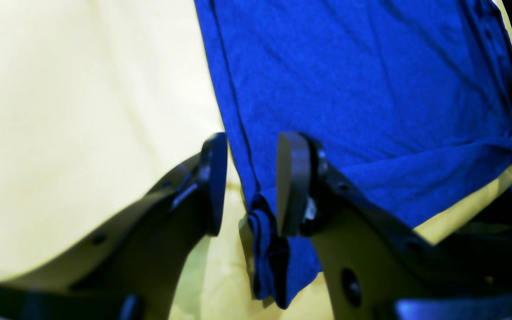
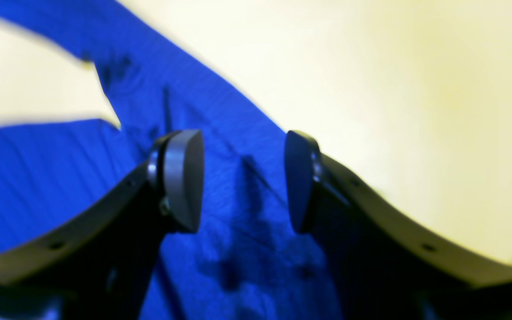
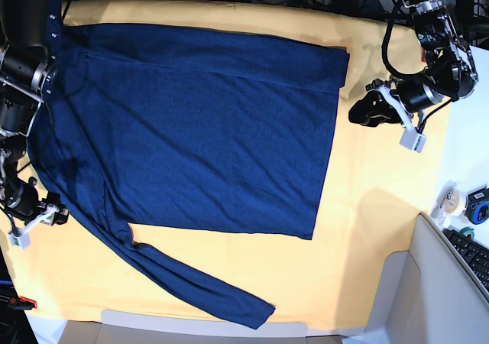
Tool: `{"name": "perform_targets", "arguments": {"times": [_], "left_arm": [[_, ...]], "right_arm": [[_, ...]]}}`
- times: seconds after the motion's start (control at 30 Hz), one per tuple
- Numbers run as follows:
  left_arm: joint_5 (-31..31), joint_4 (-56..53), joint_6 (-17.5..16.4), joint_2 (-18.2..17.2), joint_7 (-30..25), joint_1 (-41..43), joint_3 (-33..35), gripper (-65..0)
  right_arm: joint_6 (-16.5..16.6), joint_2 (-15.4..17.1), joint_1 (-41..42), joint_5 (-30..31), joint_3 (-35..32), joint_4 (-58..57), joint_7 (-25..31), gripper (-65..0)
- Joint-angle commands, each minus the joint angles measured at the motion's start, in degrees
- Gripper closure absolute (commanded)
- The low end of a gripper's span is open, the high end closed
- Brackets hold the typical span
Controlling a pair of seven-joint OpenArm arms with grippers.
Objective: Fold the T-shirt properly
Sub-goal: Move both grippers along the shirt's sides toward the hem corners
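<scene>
Shirt: the dark navy long-sleeved knit T-shirt [image 3: 191, 122] lies spread on the yellow-clothed bench [image 3: 367, 206].
Left hand [image 1: 250, 184]: fingers apart, held high near the hem edge.
Right hand [image 2: 243, 180]: fingers apart above the sleeve seam.
Risk: I may pinch the yellow cloth too, or just one layer.

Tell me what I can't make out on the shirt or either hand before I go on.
- T-shirt: collar end hidden behind the right arm at the base view's left edge.
- Right hand: right wrist view blurred, contact with fabric unclear.
- Left hand: fingers open high up near the hem edge; not touching.
</scene>
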Motion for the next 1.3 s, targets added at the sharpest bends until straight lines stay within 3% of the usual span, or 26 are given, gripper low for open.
{"name": "perform_targets", "arguments": {"times": [0.0, 0.1, 0.2, 0.37, 0.6, 0.7, 1.27], "left_arm": [[-1.21, 0.91, -0.23, -0.9, -0.72, -0.6, -0.2, -18.9], [-1.21, 0.91, -0.23, -0.9, -0.81, -0.42, -0.2, -18.9], [-1.21, 0.91, -0.23, -1.07, -0.81, -0.16, -0.2, -18.9], [-1.21, 0.91, -0.23, -1.07, -0.72, -0.07, -0.2, -18.9], [-1.21, 0.91, -0.23, -0.98, -0.46, 0.2, -0.2, -18.9], [-1.21, 0.91, -0.23, -0.9, -0.63, 0.99, -0.2, -18.9], [-1.21, 0.91, -0.23, 0.77, -0.72, 1.16, -0.2, -18.9]], "right_arm": [[1.19, 0.8, 1.89, -1.46, 0.3, 0.54, 0.97, -24.9], [2.24, 0.45, 0.92, -5.33, 0.3, 0.36, 0.97, -22.5], [2.24, 0.97, -0.66, -5.24, 0.48, 0.36, 1.06, -23.1], [2.07, 2.56, -3.39, -5.68, 7.33, -0.16, 1.85, -23.0], [1.89, 4.58, -3.56, -8.93, 8.39, -9.75, 15.04, -22.6], [1.98, 4.4, -3.56, -8.93, 8.39, -11.59, 17.41, -22.6], [2.6, 2.73, -3.21, -8.93, 8.3, -11.86, 18.38, -22.9]]}}
